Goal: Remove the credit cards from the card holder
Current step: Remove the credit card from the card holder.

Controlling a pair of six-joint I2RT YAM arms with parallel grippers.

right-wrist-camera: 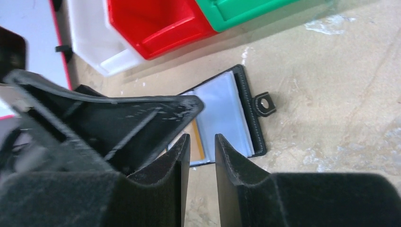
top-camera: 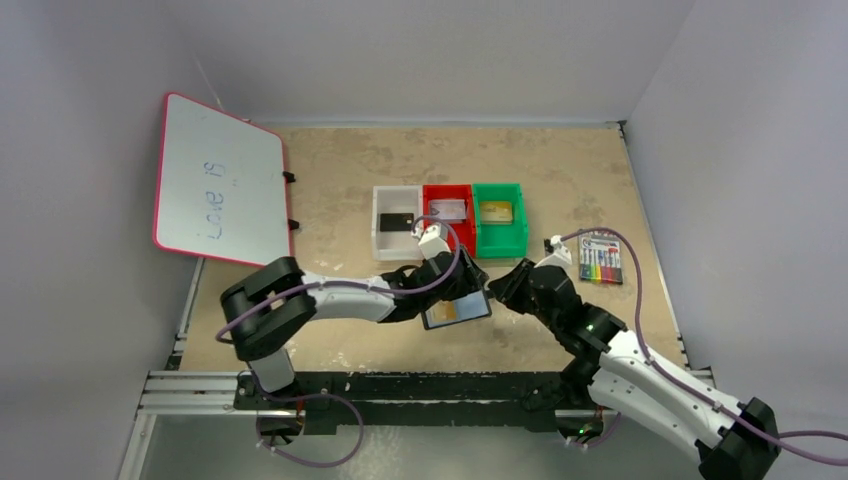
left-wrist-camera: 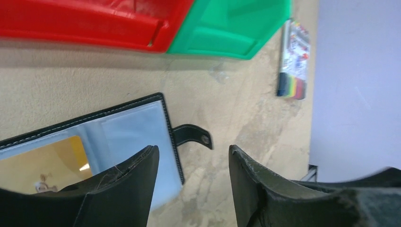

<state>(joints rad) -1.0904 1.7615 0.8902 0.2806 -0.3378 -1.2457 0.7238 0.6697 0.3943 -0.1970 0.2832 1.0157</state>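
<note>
The card holder [top-camera: 457,310] lies open on the table, grey-blue sleeves up, strap tab [left-wrist-camera: 194,135] pointing right. A gold-tan card [left-wrist-camera: 42,163] still shows inside its sleeve [right-wrist-camera: 196,143]. A black card [top-camera: 397,221] lies in the white bin, a silver card [top-camera: 448,210] in the red bin, a gold card [top-camera: 496,211] in the green bin. My left gripper [left-wrist-camera: 194,151] hangs open over the holder's right edge [left-wrist-camera: 127,127], holding nothing. My right gripper [right-wrist-camera: 202,137] hovers just right of it, jaws a narrow gap apart and empty, by the holder's far right corner.
White bin [top-camera: 397,192], red bin [top-camera: 448,190] and green bin [top-camera: 500,240] stand in a row just behind the holder. A clear pack of coloured markers [top-camera: 600,260] lies to the right. A red-framed whiteboard [top-camera: 220,180] leans at the back left.
</note>
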